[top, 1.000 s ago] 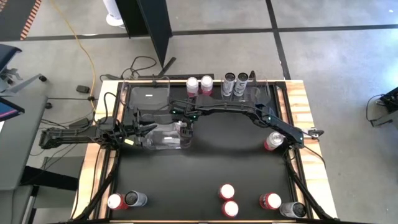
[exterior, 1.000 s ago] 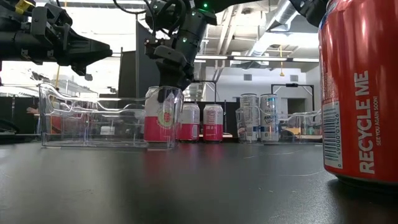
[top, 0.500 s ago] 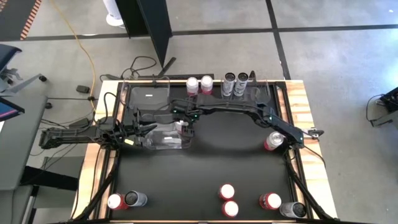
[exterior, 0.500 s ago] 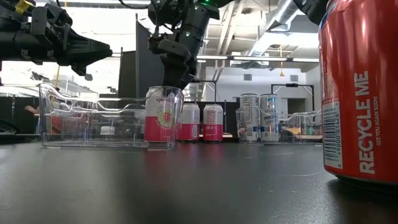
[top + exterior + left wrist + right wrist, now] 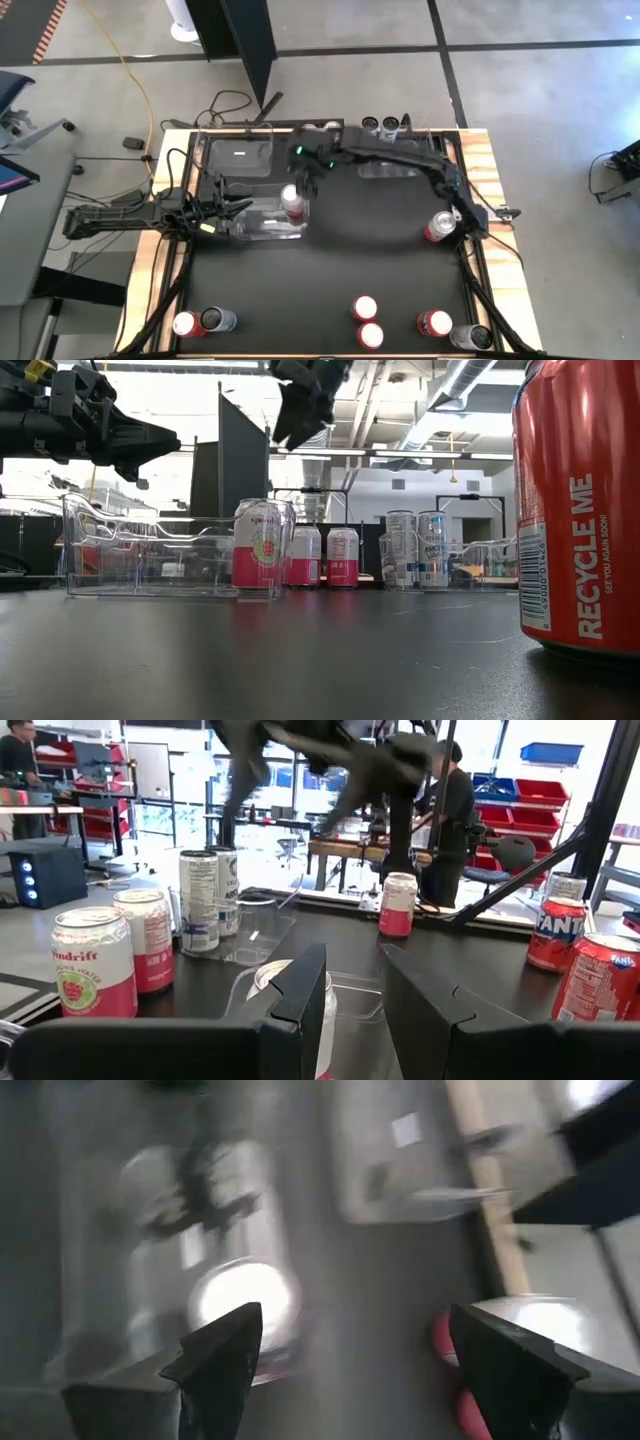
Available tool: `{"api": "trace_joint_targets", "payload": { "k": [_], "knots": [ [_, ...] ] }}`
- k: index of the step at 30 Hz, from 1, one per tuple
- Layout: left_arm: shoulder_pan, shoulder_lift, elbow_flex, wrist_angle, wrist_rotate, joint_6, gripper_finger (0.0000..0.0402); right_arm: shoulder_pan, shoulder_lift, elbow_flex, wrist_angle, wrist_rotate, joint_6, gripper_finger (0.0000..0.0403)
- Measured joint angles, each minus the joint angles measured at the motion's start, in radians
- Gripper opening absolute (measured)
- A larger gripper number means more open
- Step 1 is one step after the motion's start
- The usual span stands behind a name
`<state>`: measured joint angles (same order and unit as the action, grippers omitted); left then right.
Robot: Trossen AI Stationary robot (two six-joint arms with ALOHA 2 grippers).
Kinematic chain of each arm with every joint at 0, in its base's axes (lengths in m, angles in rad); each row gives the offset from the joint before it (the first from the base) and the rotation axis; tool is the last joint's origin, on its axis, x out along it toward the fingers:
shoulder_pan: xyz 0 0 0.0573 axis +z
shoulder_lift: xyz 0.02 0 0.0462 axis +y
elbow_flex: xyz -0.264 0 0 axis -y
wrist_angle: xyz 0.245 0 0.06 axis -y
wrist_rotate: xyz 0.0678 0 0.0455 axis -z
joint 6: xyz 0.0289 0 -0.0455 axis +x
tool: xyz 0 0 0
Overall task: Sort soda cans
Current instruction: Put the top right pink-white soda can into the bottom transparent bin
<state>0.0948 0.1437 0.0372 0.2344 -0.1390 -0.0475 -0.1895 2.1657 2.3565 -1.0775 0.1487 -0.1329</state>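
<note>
At the right hand (image 5: 308,170): spread wide, nothing between the fingers, hanging high over the far rim of the clear plastic rectangular bin (image 5: 255,232). Judged as clear of the bin so as not to knock what stands inside.

Inside that bin, at its right end: one pink-and-white soda can (image 5: 292,203), upright, apart from the hand, presumably sorted there with its own kind in mind.

At the bin's left end: the left hand (image 5: 240,207), above the rim, likely there to steady the bin; not gripping, only close by.

Just beyond the bin: two more pink-and-white cans (image 5: 323,556); to their right, a pair of tall silver cans (image 5: 417,548).

Well to the bin's right on the bench (image 5: 330,270): a lone pink-and-white can (image 5: 437,227).

Far on the near side of the bin: mixed unsorted cans (image 5: 368,320), apparently waiting their turn.
</note>
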Motion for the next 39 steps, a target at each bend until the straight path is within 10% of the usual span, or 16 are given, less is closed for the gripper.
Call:
{"api": "trace_joint_targets", "payload": {
  "k": [18,39],
  "knots": [
    [0.000,0.000,0.000,0.007,0.000,0.002,0.0093,-0.421,-0.019,-0.026,-0.028,-0.170,-0.063,0.0338],
    [0.000,0.000,0.000,0.010,0.000,0.014,0.0093,-0.487,0.160,-0.025,-0.085,-0.261,-0.163,0.0357]
  ]
}}
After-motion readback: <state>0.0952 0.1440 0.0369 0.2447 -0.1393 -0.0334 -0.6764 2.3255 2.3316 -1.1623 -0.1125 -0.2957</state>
